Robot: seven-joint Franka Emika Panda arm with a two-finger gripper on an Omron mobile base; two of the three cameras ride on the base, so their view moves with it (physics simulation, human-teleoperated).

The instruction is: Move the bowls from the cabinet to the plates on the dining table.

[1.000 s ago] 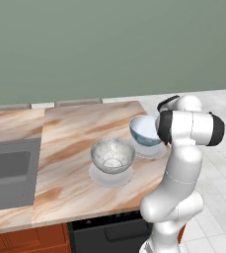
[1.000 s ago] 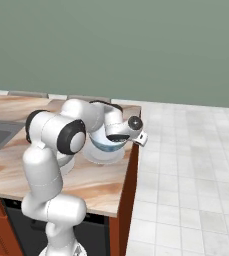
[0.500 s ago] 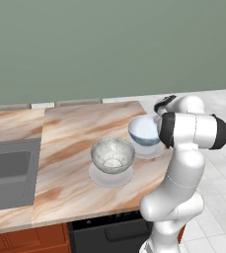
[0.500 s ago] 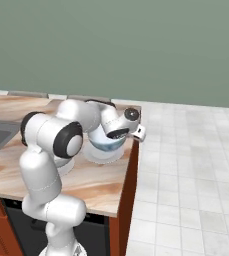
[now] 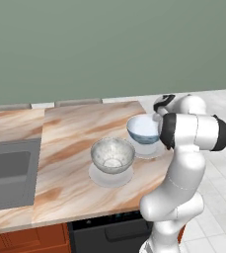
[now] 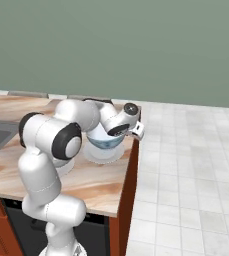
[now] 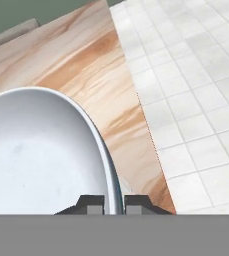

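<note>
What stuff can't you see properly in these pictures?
- Plate under the white-and-blue bowl: left base view, mostly hidden by the bowl and arm.
- Grey speckled bowl: right base view, hidden behind the arm.
- Sink: left base view, cut off by the left edge.
- Fingers: hand view, only the tips show, pinching the bowl's rim.

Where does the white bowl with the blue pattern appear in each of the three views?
Left base view: the blue-patterned bowl is right of centre, beside the arm.
Right base view: centre, under the wrist.
Hand view: lower left, its rim between the fingertips.
Shared landmark: the marble table's edge.
</note>
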